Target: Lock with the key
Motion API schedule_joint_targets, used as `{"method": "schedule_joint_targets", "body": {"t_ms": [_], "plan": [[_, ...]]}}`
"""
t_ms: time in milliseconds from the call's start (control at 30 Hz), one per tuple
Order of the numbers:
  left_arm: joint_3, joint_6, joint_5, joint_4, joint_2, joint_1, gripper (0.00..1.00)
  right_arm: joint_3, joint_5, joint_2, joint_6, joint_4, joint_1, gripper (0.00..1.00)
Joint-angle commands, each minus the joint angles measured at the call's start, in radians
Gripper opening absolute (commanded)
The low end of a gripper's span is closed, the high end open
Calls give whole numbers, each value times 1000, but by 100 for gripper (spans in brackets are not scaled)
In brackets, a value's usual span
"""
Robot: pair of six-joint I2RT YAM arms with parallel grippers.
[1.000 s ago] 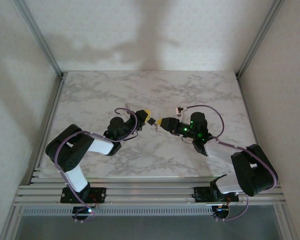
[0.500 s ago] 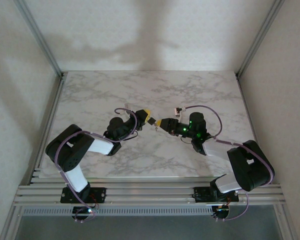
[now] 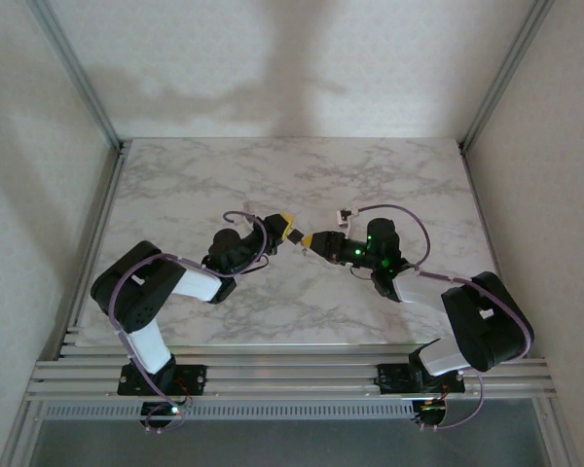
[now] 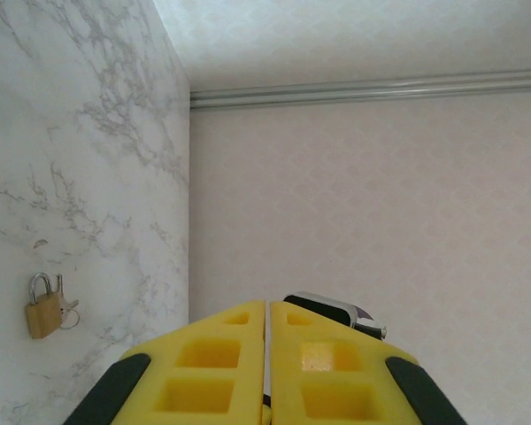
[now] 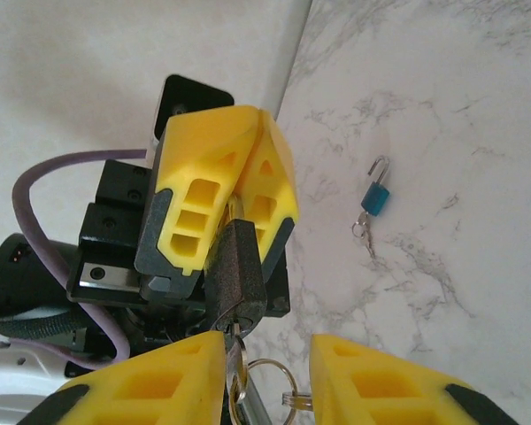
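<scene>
My left gripper (image 3: 286, 225) hangs over the middle of the table, shut on a dark padlock (image 5: 239, 266) that sticks out from between its yellow fingers (image 5: 190, 204). A key (image 5: 237, 350) sits in the padlock's keyhole, with a key ring (image 5: 279, 381) dangling from it. My right gripper (image 5: 270, 385) faces the padlock (image 3: 298, 233) head-on, its jaws apart on either side of the key. The key lies against one of its yellow fingers (image 5: 150, 390), while a wide gap separates it from the other. In the left wrist view the left gripper (image 4: 267, 354) is shut, and an edge of the padlock (image 4: 332, 310) peeks out behind it.
A small blue padlock (image 5: 375, 197) with keys lies on the marble table (image 3: 370, 175). A brass padlock (image 4: 44, 310) with keys lies on the table too. Metal frame rails run along the table's edges, with walls close behind.
My right gripper has edged left toward the padlock and its jaws have narrowed around the key. The left arm has stayed still.
</scene>
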Motion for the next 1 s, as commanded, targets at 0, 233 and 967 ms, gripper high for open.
{"method": "schedule_joint_targets", "body": {"t_ms": [0, 233, 967], "plan": [[-8, -15, 21, 75, 17, 7, 0, 28, -17, 9, -11, 30, 8, 30], [-6, -20, 21, 78, 22, 7, 0, 31, -23, 10, -14, 28, 13, 26], [-4, -37, 21, 101, 41, 6, 0, 43, -41, 26, -15, 24, 20, 17]]}}
